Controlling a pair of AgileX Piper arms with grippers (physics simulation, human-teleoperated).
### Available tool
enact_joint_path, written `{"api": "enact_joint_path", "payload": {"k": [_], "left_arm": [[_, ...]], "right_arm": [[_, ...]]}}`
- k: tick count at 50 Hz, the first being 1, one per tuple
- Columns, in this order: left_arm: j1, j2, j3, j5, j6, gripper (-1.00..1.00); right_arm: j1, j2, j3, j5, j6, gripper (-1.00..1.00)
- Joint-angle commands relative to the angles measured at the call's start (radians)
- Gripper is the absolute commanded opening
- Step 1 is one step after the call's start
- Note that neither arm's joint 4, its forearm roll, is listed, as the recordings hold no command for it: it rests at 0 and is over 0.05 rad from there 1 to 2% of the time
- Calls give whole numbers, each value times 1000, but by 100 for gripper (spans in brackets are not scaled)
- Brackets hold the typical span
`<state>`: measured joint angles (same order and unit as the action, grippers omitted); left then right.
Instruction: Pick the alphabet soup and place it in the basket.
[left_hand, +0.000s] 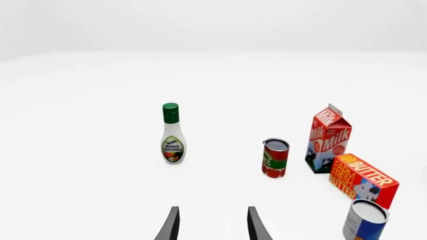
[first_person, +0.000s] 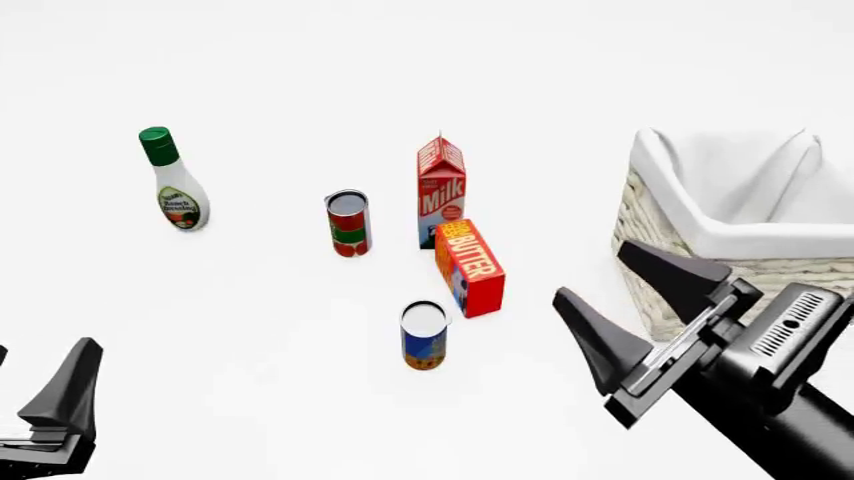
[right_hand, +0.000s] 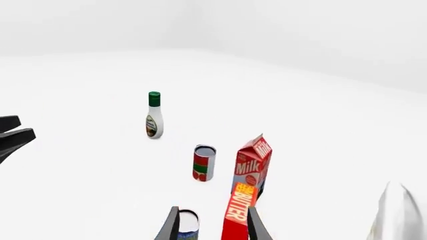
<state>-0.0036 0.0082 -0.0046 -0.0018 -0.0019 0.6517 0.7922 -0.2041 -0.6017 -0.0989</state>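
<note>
I was on the approach, my right gripper (first_person: 630, 312) spread empty, the alphabet soup (first_person: 424, 336) just ahead-left, needing a descent around it.

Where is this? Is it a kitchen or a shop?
Probably neither: it looks like a computer-made test table. Everything is plain white, with no walls or shelves. Groceries stand on it, a milk carton, a butter box and an alphabet soup can, beside a basket and two robot arms.
</note>
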Motion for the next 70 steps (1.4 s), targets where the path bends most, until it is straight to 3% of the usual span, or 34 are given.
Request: {"api": "enact_joint_path", "payload": {"k": [1, 10, 11, 37, 70], "left_arm": [[3, 0, 0, 0, 2, 100], [3, 0, 0, 0, 2, 100], [3, 0, 0, 0, 2, 100], [3, 0, 0, 0, 2, 100], [3, 0, 0, 0, 2, 100]], "right_arm": [[37, 143, -19, -103, -8, 100], [67, 256, -53, -166, -16, 100], [120, 392, -118, -210, -29, 100], [147, 494, -132, -272, -24, 100], [105, 786, -186, -426, -4, 100]]}}
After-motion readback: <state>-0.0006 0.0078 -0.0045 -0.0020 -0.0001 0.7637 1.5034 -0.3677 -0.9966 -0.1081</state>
